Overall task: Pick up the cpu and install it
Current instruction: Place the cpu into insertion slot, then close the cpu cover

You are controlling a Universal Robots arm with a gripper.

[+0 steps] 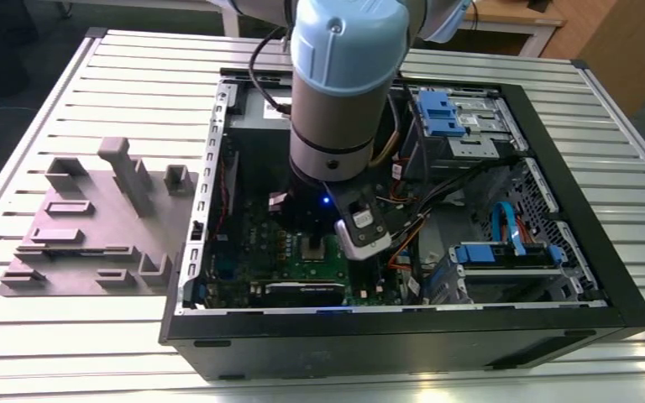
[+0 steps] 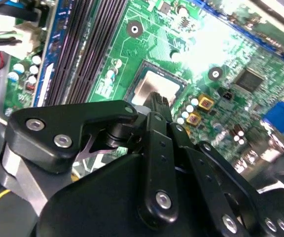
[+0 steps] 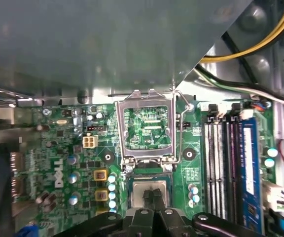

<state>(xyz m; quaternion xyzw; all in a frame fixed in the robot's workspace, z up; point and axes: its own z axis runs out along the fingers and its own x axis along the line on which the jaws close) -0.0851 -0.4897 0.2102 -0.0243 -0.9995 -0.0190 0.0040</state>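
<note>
Two black fingers (image 3: 147, 197) of my gripper (image 3: 153, 196) are pinched together with nothing between them. Their tips are over the middle of the cpu (image 3: 138, 190), and I cannot tell whether they touch it. It lies flat in its seat on the board, directly beneath me. In the second wrist view its top (image 2: 154, 84) is a smooth, silvery square. I judge it light, thin and stiff, slick on that metal face and easily damaged underneath, so it is best held by two opposite edges and kept level. Just beyond my tips the hinged metal frame (image 3: 120, 128) is swung open, thin bright steel with a wire lever beside it. Long black memory slots (image 3: 221, 163) run off to one side. Farther out are the green board (image 3: 58, 148), a yellow cable (image 3: 260, 44) and the black computer case (image 1: 412, 336).
</note>
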